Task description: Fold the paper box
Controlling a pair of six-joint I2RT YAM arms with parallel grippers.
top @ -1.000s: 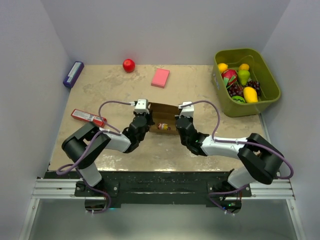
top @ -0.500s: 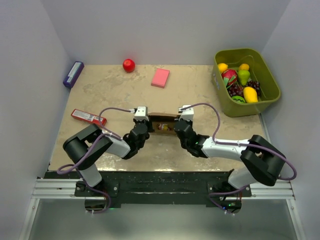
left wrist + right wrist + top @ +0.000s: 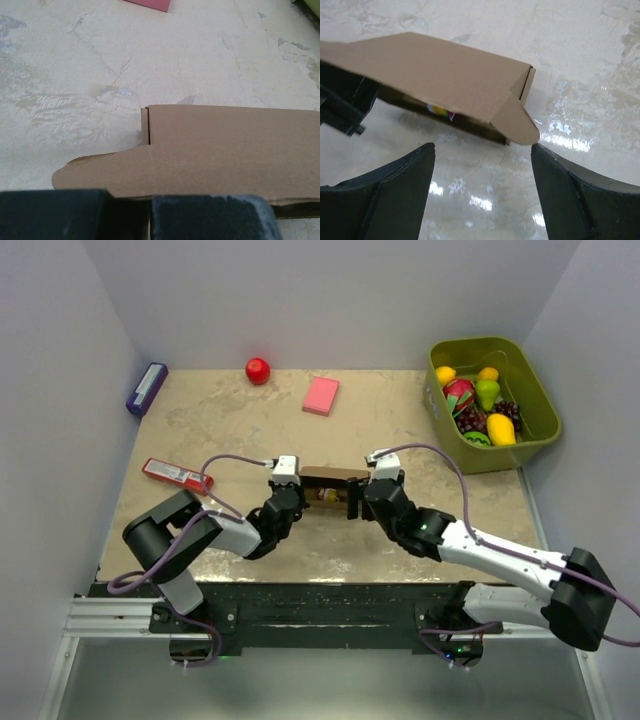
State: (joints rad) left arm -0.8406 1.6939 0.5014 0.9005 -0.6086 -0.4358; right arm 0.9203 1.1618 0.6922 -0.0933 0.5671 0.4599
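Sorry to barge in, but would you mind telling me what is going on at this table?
Two robot arms are folding a brown paper box in the middle of the table. The left gripper is shut on the box's left end. The right gripper is open at the right end, fingers apart and gripping nothing. The lid is only partly folded over the top, with a rounded flap sticking out at each end, not yet tucked in.

Paper box [image 3: 225, 150] running off the left wrist view's right edge, colourful item [image 3: 439, 110] inside mostly hidden, pink block [image 3: 150, 3] cropped
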